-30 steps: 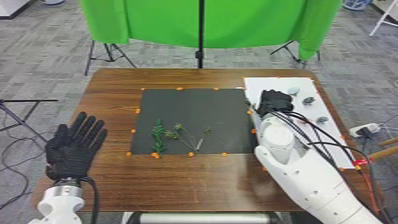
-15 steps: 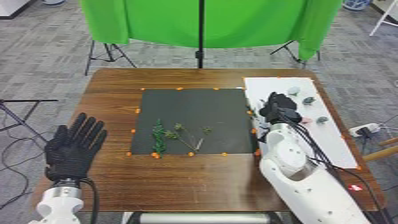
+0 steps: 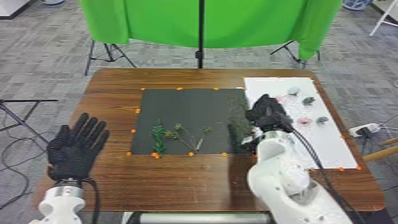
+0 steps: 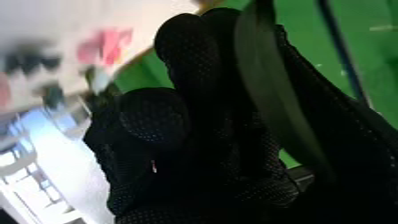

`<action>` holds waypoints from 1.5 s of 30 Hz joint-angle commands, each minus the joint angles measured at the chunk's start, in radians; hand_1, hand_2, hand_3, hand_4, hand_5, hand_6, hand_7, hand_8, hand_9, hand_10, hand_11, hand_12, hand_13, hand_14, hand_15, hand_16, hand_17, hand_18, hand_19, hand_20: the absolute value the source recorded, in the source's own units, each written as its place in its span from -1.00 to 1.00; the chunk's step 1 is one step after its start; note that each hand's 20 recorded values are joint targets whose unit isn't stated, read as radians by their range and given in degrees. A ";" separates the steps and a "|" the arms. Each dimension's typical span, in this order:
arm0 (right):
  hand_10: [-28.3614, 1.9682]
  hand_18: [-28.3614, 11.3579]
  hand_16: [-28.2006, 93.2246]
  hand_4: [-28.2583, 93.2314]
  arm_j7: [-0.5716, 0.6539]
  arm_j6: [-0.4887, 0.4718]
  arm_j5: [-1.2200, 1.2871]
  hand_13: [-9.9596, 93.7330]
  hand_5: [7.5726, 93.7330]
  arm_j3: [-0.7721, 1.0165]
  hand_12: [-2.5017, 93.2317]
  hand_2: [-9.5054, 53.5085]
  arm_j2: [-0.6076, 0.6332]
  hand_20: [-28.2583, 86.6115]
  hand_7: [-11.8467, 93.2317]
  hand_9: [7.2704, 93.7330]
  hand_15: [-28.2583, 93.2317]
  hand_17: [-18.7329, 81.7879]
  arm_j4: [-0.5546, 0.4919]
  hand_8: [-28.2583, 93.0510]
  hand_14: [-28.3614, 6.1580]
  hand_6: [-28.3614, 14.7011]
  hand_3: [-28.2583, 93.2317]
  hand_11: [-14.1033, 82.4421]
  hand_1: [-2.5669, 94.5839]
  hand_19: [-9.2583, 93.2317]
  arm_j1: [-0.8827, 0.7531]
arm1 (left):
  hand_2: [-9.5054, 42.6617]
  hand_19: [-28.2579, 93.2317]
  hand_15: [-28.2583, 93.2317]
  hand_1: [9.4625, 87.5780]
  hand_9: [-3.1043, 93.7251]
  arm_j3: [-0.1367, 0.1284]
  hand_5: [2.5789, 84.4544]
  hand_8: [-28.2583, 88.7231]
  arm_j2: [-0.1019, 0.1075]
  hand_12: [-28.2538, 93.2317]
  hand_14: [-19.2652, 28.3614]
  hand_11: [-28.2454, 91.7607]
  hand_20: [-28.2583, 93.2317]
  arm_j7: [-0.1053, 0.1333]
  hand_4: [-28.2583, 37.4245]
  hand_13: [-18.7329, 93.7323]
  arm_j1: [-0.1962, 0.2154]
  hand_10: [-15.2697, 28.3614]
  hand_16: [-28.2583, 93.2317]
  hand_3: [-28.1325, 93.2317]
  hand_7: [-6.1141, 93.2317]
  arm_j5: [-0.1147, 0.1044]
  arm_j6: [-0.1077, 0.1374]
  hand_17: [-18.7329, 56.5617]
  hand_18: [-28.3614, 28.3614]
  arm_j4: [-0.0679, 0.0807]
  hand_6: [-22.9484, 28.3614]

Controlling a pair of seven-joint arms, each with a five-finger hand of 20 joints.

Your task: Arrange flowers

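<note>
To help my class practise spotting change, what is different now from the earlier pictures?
The right hand moved a little toward the robot and, lately, left. The long green leaf in its grip swung out over the right part of the dark mat. Nothing was visibly let go. The leafy green sprig lying on the mat stayed put.
</note>
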 commanded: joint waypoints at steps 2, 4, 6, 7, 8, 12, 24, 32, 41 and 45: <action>-0.04 -1.00 0.02 -0.83 -0.003 0.024 -0.023 0.62 0.75 -0.069 0.01 -1.00 -0.116 0.63 -0.14 0.87 0.66 0.22 0.041 -0.19 -0.22 0.17 0.88 -0.17 0.07 1.00 -0.088 | -0.12 0.04 0.02 -0.50 -0.15 0.016 0.02 -0.67 0.002 -0.41 0.48 -0.20 -0.36 -0.013 -1.00 -0.18 0.002 0.41 -0.67 0.75 -0.70 -0.002 0.016 -0.73 0.50 0.009 0.29; -0.04 -1.00 0.01 -0.84 0.008 0.032 -0.029 0.62 0.74 -0.076 0.01 -1.00 -0.129 0.63 -0.13 0.87 0.66 0.22 0.062 -0.20 -0.22 0.17 0.87 -0.17 0.08 1.00 -0.087 | -0.12 0.05 0.02 -0.50 -0.15 0.025 0.02 -0.67 0.003 -0.41 0.48 -0.20 -0.36 -0.018 -1.00 -0.18 -0.007 0.41 -0.67 0.76 -0.70 -0.003 0.012 -0.73 0.50 0.011 0.29; -0.04 -1.00 0.01 -0.85 0.022 0.034 -0.048 0.62 0.72 -0.079 0.01 -1.00 -0.132 0.63 -0.11 0.86 0.66 0.22 0.066 -0.20 -0.22 0.17 0.87 -0.15 0.08 1.00 -0.084 | -0.12 0.05 0.02 -0.50 -0.15 0.030 0.02 -0.67 0.005 -0.41 0.48 -0.20 -0.37 -0.022 -1.00 -0.18 -0.012 0.41 -0.67 0.76 -0.70 0.001 0.008 -0.73 0.50 0.011 0.29; -0.04 -1.00 0.01 -0.85 0.021 0.044 -0.058 0.62 0.71 -0.083 0.01 -1.00 -0.133 0.64 -0.10 0.85 0.67 0.22 0.068 -0.20 -0.22 0.17 0.87 -0.15 0.09 1.00 -0.081 | -0.12 0.05 0.02 -0.50 -0.15 0.029 0.02 -0.67 0.010 -0.41 0.48 -0.20 -0.37 -0.017 -1.00 -0.18 -0.009 0.41 -0.67 0.76 -0.70 0.001 0.007 -0.73 0.50 0.010 0.29; -0.04 -1.00 0.01 -0.86 0.020 0.047 -0.064 0.62 0.70 -0.085 0.01 -1.00 -0.136 0.65 -0.08 0.84 0.67 0.22 0.069 -0.20 -0.23 0.18 0.87 -0.14 0.09 1.00 -0.080 | -0.12 0.05 0.02 -0.50 -0.15 0.026 0.02 -0.67 0.012 -0.41 0.48 -0.20 -0.37 -0.015 -1.00 -0.18 -0.004 0.41 -0.67 0.76 -0.70 0.003 0.011 -0.73 0.50 0.006 0.29; -0.08 -1.00 -0.02 -0.87 0.027 0.047 -0.056 0.60 0.62 -0.088 0.01 -1.00 -0.143 0.67 0.02 0.80 0.70 0.22 0.076 -0.26 -0.25 0.18 0.84 -0.08 0.09 1.00 -0.077 | -0.12 0.05 0.02 -0.50 -0.15 0.022 0.02 -0.67 0.009 -0.41 0.48 -0.20 -0.37 -0.016 -1.00 -0.18 -0.003 0.41 -0.67 0.76 -0.70 -0.003 0.019 -0.73 0.50 0.007 0.29; -0.45 -1.00 -0.12 -0.87 0.032 0.075 -0.044 0.48 0.43 -0.060 -0.42 -1.00 -0.139 0.66 -0.37 0.53 0.72 0.16 0.102 -0.73 -0.37 -0.06 0.88 0.17 -0.16 1.00 -0.089 | -0.12 0.05 0.02 -0.50 -0.15 0.025 0.02 -0.67 0.004 -0.41 0.48 -0.20 -0.37 -0.027 -1.00 -0.18 0.000 0.41 -0.67 0.76 -0.70 -0.011 0.015 -0.73 0.50 0.007 0.29; -0.64 -1.00 -0.15 -0.87 0.010 0.078 -0.053 0.39 0.09 -0.037 -0.52 -1.00 -0.099 0.64 -0.56 0.32 0.71 0.16 0.068 -0.71 -0.48 -0.31 0.90 0.16 -0.21 1.00 -0.106 | -0.12 0.05 0.02 -0.50 -0.15 0.024 0.02 -0.67 0.001 -0.41 0.48 -0.20 -0.37 -0.027 -1.00 -0.18 -0.007 0.41 -0.67 0.76 -0.70 -0.008 0.010 -0.73 0.50 0.012 0.29; -0.65 -1.00 -0.15 -0.88 -0.197 -0.065 0.076 0.36 0.23 0.038 -0.53 -0.88 0.064 0.60 -0.53 0.32 0.74 0.11 -0.100 -0.71 -0.47 -0.19 0.86 0.14 -0.26 1.00 -0.176 | -0.12 0.05 0.02 -0.50 -0.15 0.014 0.01 -0.67 -0.001 -0.41 0.48 -0.20 -0.36 -0.032 -1.00 -0.18 -0.002 0.41 -0.67 0.75 -0.71 0.000 -0.005 -0.73 0.50 0.014 0.28; -0.62 -0.94 -0.14 -0.88 -0.265 -0.097 0.129 0.31 0.49 0.033 -0.51 -0.67 0.137 0.54 -0.28 0.36 0.70 0.04 -0.125 -0.73 -0.49 -0.03 0.85 0.09 -0.31 1.00 -0.190 | -0.12 0.05 0.02 -0.50 -0.15 0.008 0.02 -0.67 0.000 -0.41 0.48 -0.20 -0.36 -0.024 -1.00 -0.18 0.007 0.41 -0.67 0.75 -0.71 -0.003 0.002 -0.72 0.50 0.009 0.28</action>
